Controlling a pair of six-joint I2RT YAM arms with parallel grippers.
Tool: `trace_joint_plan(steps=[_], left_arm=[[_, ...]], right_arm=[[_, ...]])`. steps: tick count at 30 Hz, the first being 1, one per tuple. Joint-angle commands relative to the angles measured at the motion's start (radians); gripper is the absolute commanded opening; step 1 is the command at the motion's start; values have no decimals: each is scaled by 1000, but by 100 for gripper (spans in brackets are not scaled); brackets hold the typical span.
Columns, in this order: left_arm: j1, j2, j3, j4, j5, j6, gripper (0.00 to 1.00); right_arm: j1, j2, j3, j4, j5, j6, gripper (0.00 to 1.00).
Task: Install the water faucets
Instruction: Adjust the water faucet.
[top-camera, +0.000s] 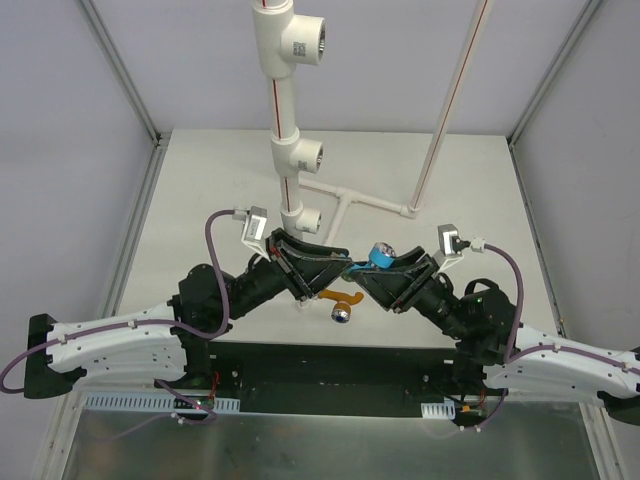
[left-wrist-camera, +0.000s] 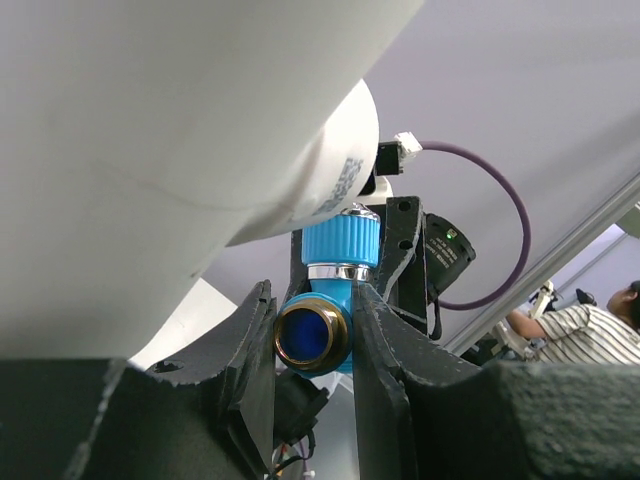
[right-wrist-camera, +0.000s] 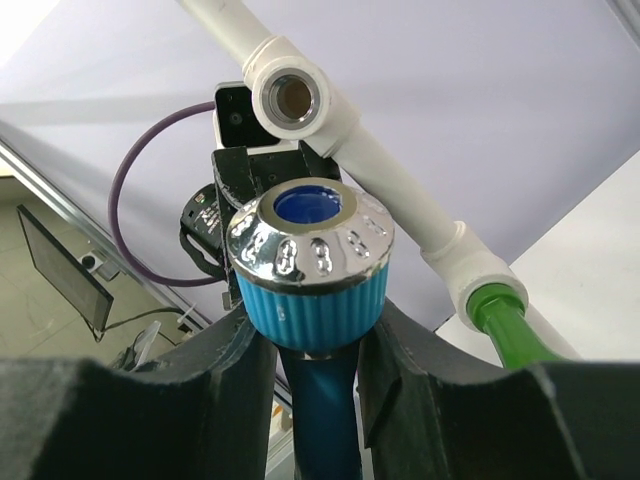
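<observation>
The light blue faucet (top-camera: 380, 256) hangs above the table between both arms. My left gripper (left-wrist-camera: 312, 296) is shut on its body beside the brass-ringed end (left-wrist-camera: 310, 335). My right gripper (right-wrist-camera: 315, 322) is shut around its stem just under the ribbed knob with the chrome cap (right-wrist-camera: 310, 250). In the top view the left gripper (top-camera: 340, 266) and right gripper (top-camera: 385, 270) meet tip to tip. The orange faucet (top-camera: 340, 299) sits in the white pipe stand below them. A green faucet (right-wrist-camera: 505, 322) sits in a white tee fitting (right-wrist-camera: 478, 284).
The white pipe stand (top-camera: 287, 110) rises just behind the grippers, with tee sockets facing right (top-camera: 312, 42), (top-camera: 311, 154), (top-camera: 310, 221). One empty threaded socket (right-wrist-camera: 293, 97) shows in the right wrist view. The stand's pipe (left-wrist-camera: 190, 130) fills the left wrist view's top. A thin white pipe (top-camera: 440, 130) leans at back right.
</observation>
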Motion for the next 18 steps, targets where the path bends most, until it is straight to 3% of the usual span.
trace_joint_plan(steps=[1, 4, 8, 18], left_arm=[[0, 16, 53, 38, 29, 26, 0], [-2, 18, 58, 38, 31, 31, 0], [-2, 21, 58, 38, 37, 28, 0], [-3, -1, 39, 38, 48, 17, 0]], right_arm=[[4, 3, 42, 28, 42, 13, 37], [4, 9, 41, 28, 50, 17, 32], [4, 4, 50, -10, 94, 17, 2], [4, -43, 65, -116, 213, -13, 0]])
